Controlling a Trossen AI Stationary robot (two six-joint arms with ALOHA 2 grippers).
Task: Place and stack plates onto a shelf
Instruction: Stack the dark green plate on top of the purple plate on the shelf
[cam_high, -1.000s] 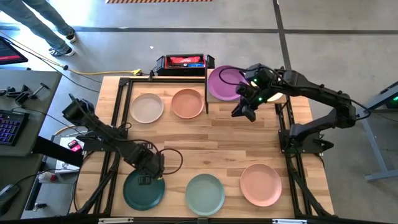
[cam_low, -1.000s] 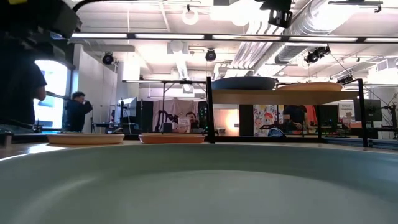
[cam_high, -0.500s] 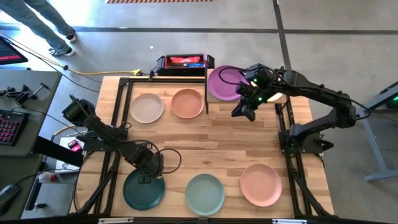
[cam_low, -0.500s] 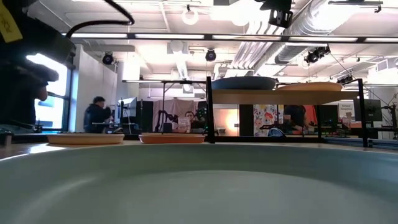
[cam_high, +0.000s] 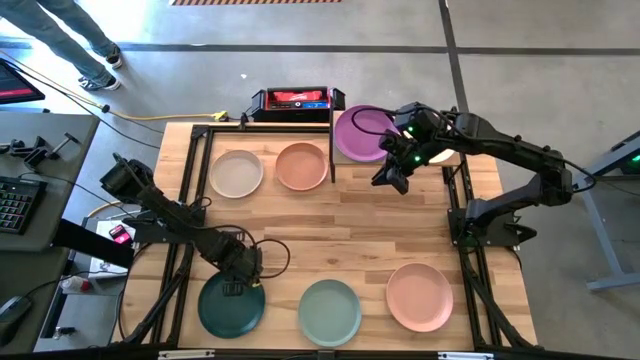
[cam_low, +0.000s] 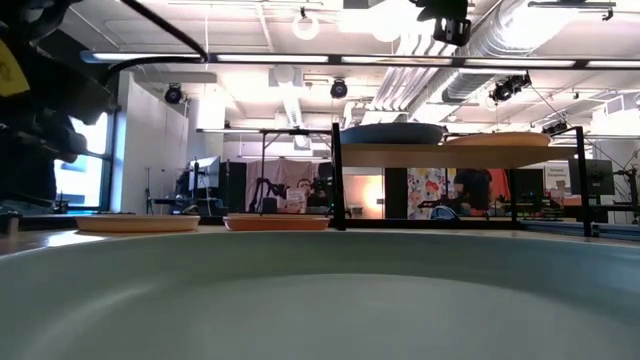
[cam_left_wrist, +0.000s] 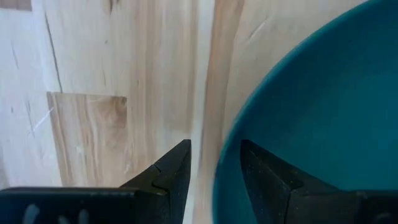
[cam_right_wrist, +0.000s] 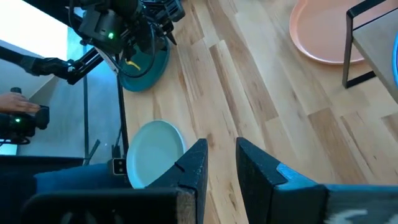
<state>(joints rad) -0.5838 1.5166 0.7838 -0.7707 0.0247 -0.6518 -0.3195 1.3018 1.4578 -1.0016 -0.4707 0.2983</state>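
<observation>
At lower left of the high view, the left gripper (cam_high: 238, 284) straddled the rim of the dark green plate (cam_high: 231, 307), fingers (cam_left_wrist: 169, 174) parted. At upper right, the right gripper (cam_high: 392, 180) hovered unclenched beside the shelf (cam_high: 450, 157) bearing the purple plate (cam_high: 358, 133). No legible writing appeared.

The large pale wooden tabletop (cam_high: 330, 225) is planked and smooth, with visible grain and a soft sheen. The round dark teal plate (cam_left_wrist: 323, 112) looks matt and even — no glare — as do the pale sage-green plate (cam_high: 330, 310) and the salmon-pink plate (cam_high: 419, 296). The black metal post (cam_low: 337, 175) of the small light-wood shelf (cam_low: 450, 155) is thin and dull.
</observation>
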